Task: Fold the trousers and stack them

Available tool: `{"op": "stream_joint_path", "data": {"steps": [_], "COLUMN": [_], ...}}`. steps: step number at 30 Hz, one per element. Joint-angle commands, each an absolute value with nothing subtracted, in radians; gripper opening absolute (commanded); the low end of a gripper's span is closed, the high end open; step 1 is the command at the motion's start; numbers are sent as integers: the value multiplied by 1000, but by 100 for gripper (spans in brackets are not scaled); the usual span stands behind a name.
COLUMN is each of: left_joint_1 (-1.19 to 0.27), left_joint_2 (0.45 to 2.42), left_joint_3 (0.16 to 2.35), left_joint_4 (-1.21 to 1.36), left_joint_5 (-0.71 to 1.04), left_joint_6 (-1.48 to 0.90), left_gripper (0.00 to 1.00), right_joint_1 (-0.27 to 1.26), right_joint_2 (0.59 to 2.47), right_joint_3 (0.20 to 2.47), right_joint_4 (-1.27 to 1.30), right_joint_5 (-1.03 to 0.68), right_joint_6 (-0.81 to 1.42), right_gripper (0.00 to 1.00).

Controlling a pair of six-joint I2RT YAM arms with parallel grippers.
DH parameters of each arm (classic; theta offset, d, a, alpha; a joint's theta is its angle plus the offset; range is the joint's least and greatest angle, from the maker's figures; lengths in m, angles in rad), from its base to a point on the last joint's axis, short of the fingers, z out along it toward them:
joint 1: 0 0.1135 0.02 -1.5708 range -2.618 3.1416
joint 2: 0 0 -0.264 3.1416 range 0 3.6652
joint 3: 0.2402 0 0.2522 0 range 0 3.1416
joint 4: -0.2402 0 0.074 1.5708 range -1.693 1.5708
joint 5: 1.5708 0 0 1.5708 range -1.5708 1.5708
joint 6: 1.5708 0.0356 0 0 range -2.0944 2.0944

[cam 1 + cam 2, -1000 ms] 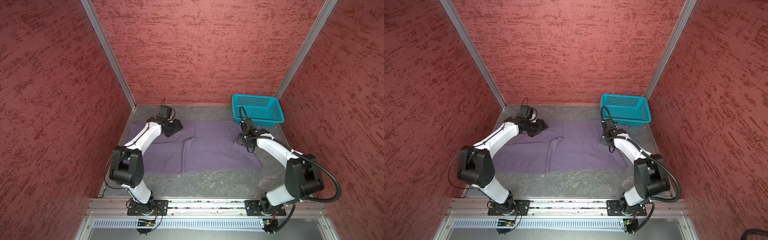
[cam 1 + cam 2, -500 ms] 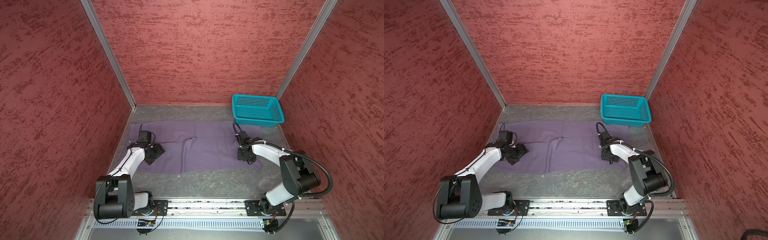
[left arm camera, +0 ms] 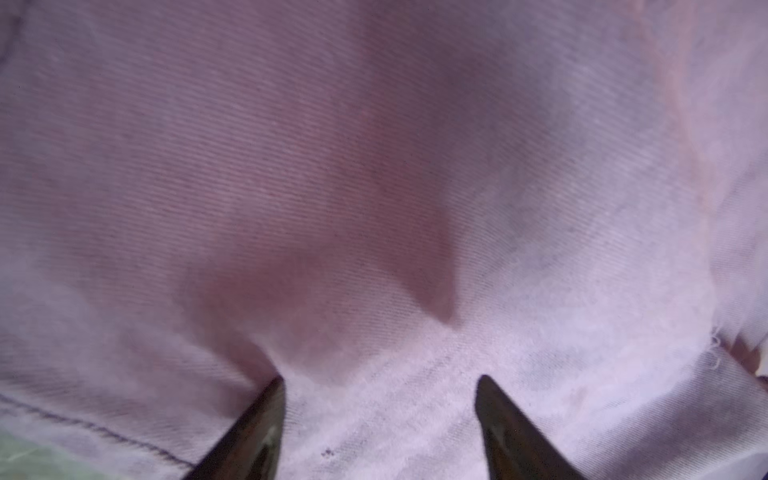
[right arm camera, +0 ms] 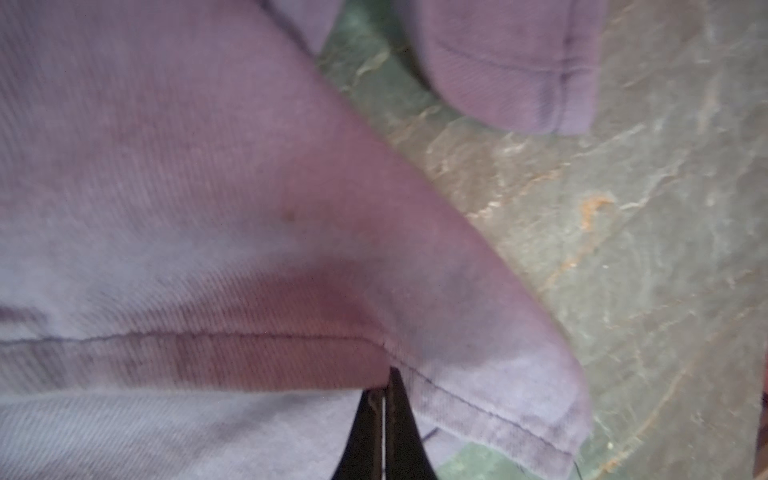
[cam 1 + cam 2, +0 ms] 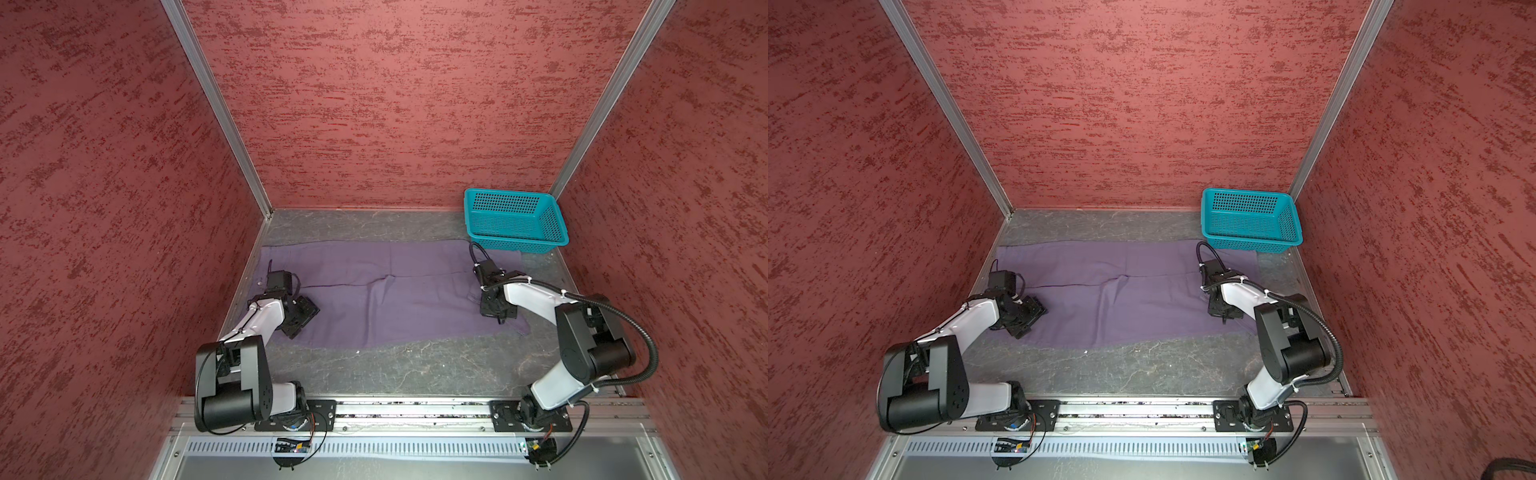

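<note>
Left gripper (image 5: pixel 302 316) low over the left end of the trousers (image 5: pixel 395 291), near the left wall. In the left wrist view its fingertips (image 3: pixel 277 384) stand well apart and press on the cloth (image 3: pixel 374 166), which puckers between them; nothing held.

Trousers lie spread flat across the middle of the table (image 5: pixel 415 368) in both top views, left wall to right side, with bare table along the near edge. A dark line runs from beside the left gripper to the middle.

Right gripper (image 5: pixel 498 316) is down on the right end of the trousers, close to the near right corner. In the right wrist view its jaws (image 4: pixel 392 374) are closed together, tips right at a stitched hem (image 4: pixel 478 403). Cannot tell if cloth is pinched.

Teal basket (image 5: pixel 517 247) sits in the far right corner, touching or just beside the trousers' far right edge.
</note>
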State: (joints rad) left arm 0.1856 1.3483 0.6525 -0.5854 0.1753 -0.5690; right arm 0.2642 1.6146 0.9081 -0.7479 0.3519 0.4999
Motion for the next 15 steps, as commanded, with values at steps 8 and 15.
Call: {"op": "stream_joint_path", "data": {"steps": [8,15], "left_joint_1": [304,448], "left_joint_2": [1316,1223], "left_joint_3": [572,559], "left_joint_4": [-496,-480], "left_joint_5": [161,194], "left_joint_6": [-619,-638], "left_gripper": [22,0], "right_joint_1": [221,205], "right_joint_2": [1388,1306], "right_joint_3": [1098,1250], "right_joint_4": [-975,-1195], "right_joint_5": [130,32], "right_joint_6": [539,588], "right_gripper": [0,0]}}
